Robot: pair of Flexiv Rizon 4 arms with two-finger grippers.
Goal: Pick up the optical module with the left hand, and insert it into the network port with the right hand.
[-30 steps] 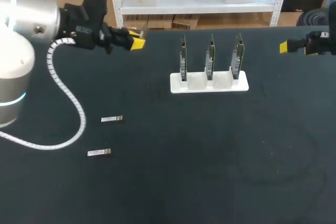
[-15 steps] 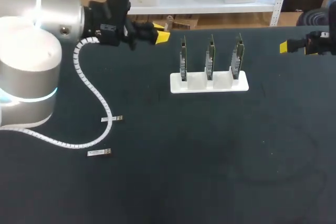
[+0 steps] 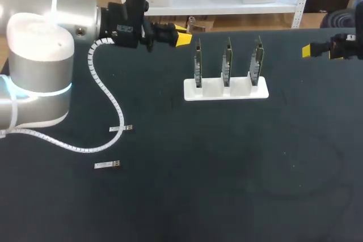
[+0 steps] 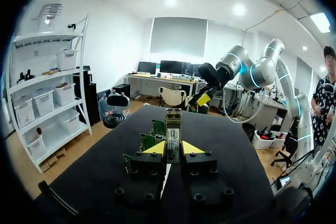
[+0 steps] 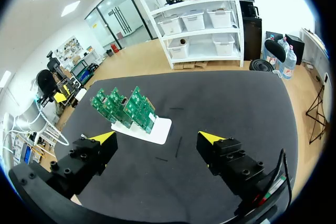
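Note:
My left gripper (image 3: 182, 39) hangs over the table's back edge, just left of the board stand, shut on an optical module (image 3: 191, 25). In the left wrist view the silver module (image 4: 172, 139) stands upright between the yellow tips of the left gripper (image 4: 169, 150). Three green network boards (image 3: 227, 60) stand in a white stand (image 3: 215, 90); the boards (image 4: 152, 132) lie just ahead of that gripper. My right gripper (image 3: 309, 50) is at the far right edge, open and holding nothing. The right wrist view has the right gripper (image 5: 157, 137) well back from the boards (image 5: 123, 108).
Two more optical modules lie on the dark mat at the left: one (image 3: 121, 128) partly under the left arm's white cable (image 3: 102, 89), another (image 3: 107, 165) nearer the front. The stand's white base (image 5: 157, 129) sits at mid-table towards the back.
My left arm has swung to the right along the back edge with the module, closing on the stand. The right arm has stayed where it was.

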